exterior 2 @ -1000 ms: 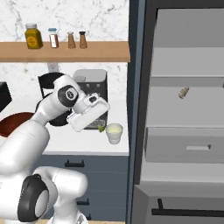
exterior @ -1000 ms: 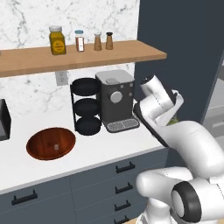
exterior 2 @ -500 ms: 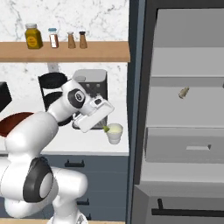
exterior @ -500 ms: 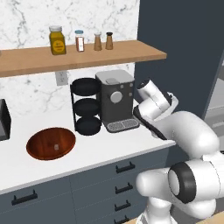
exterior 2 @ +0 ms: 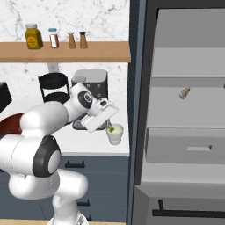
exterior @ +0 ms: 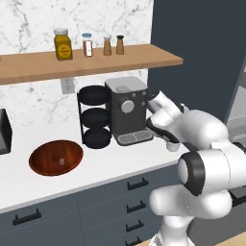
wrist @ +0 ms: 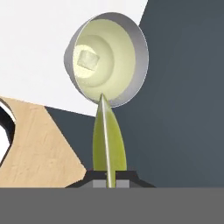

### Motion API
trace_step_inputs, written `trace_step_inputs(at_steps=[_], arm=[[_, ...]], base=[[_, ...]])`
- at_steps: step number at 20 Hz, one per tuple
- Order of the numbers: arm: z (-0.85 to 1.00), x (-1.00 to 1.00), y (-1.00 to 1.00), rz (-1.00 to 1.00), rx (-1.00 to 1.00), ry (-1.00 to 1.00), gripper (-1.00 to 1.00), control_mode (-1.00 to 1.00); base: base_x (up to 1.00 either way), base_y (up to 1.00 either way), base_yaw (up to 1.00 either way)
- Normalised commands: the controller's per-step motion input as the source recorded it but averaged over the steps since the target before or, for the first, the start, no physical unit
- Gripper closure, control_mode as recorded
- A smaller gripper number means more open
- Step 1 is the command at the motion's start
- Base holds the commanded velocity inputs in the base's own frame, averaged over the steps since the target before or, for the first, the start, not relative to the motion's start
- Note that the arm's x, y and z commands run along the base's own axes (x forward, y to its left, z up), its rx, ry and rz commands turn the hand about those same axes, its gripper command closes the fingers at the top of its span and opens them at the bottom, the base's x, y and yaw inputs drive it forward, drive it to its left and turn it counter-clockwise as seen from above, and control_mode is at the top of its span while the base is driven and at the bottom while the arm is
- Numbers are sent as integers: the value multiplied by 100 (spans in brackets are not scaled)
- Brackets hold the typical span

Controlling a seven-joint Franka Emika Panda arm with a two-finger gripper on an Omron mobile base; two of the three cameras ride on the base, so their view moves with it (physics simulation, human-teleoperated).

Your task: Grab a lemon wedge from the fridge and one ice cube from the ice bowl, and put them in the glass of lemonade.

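The hand view looks down on the glass of lemonade, a pale cup of yellow-green liquid with an ice cube floating in it. My gripper is shut on the lemon wedge, a thin yellow-green sliver whose tip reaches the cup's near rim. From the right base, the gripper hangs just above and left of the glass, at the counter's end beside the open fridge. The reddish-brown ice bowl lies on the counter to the left, with a small pale ice cube inside.
A dark coffee machine and a black three-tier rack stand behind the glass. Jars line the wooden shelf above. A dull tan bit lies on a fridge shelf, above a grey drawer.
The arm has swung the hand to the right, bringing the held wedge from beside the coffee machine to just over the glass. The glass and the bowl have stayed put.
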Motion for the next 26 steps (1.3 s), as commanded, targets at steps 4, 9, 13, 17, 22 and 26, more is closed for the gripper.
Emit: trace_step_inputs(at_steps=[4, 9, 13, 17, 22, 26], arm=[[-32, 43, -9, 0, -1, 1, 100, -100], [-28, 46, -2, 0, -2, 0, 100, -100], [-26, 36, -2, 0, -2, 0, 100, -100], [-28, 33, -7, 0, -2, 0, 100, -100], [-15, 26, -7, 0, -1, 0, -100, -100], [30, -30, -1, 0, 0, -2, -100, -100]], base=[[0, 0, 0], [0, 0, 0], [0, 0, 0], [0, 0, 0], [0, 0, 0], [0, 0, 0]])
